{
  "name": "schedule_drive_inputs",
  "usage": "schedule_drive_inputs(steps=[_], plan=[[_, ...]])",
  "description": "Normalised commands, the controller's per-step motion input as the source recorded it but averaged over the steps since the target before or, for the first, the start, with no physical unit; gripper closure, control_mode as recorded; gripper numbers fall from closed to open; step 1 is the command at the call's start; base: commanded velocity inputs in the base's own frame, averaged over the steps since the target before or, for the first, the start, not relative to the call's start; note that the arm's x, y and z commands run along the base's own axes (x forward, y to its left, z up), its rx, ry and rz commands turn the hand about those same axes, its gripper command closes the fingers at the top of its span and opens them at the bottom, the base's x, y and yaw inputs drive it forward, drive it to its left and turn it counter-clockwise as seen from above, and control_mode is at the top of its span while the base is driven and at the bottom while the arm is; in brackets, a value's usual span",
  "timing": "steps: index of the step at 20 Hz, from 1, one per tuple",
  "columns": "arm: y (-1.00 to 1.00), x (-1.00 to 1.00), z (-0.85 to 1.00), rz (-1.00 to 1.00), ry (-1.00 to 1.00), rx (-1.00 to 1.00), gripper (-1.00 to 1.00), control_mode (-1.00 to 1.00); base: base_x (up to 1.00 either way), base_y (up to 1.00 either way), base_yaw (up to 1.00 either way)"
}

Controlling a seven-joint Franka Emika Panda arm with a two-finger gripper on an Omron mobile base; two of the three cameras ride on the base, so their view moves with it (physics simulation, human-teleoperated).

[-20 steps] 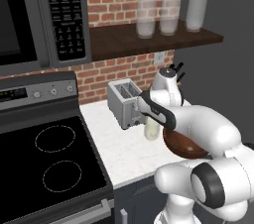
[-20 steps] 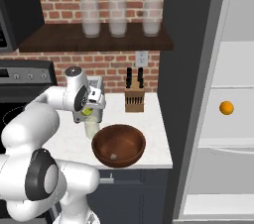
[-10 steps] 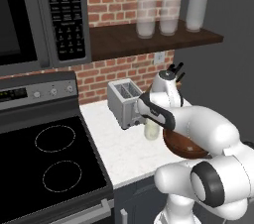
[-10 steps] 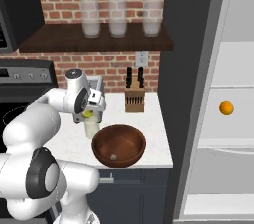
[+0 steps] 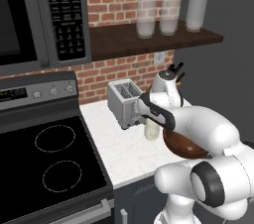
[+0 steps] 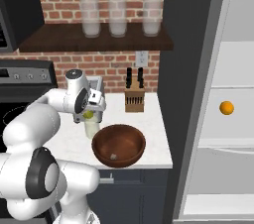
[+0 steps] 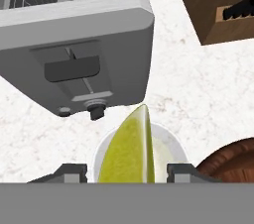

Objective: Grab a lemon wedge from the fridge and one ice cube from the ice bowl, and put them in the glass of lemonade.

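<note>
You have the gripper poised right over the glass, which stands on the counter just in front of the toaster and beside the bowl. In the hand view the wedge sits between the two finger tips, directly above the glass's white rim, with a visible gap on each side — the jaws look parted and the wedge seems free of them, though whether it is already in the lemonade or only falling toward it you cannot tell from this angle. In the right base view a pale yellow speck shows at the gripper, above the glass.

So the lemon half of the job looks nearly done: the wedge is out of the fridge, whose door stands open, and it is at the glass.

What is left is the ice. A small whitish cube lies in the bottom of the bowl — you have yet to pick it up and drop it into the glass.
</note>
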Motion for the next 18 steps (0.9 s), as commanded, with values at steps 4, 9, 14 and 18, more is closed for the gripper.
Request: schedule_drive_inputs(steps=[4,9,14,18], plan=[[0.00,0.00,0.00,0.00,0.00,0.00,-1.00,-1.00,0.00,0.00,0.00],[0.00,0.00,0.00,0.00,0.00,0.00,-1.00,-1.00,0.00,0.00,0.00],[0.00,0.00,0.09,0.00,0.00,0.00,-1.00,-1.00,0.00,0.00,0.00],[-0.03,-0.02,0.38,0.00,0.00,0.04,-1.00,-1.00,0.00,0.00,0.00]])
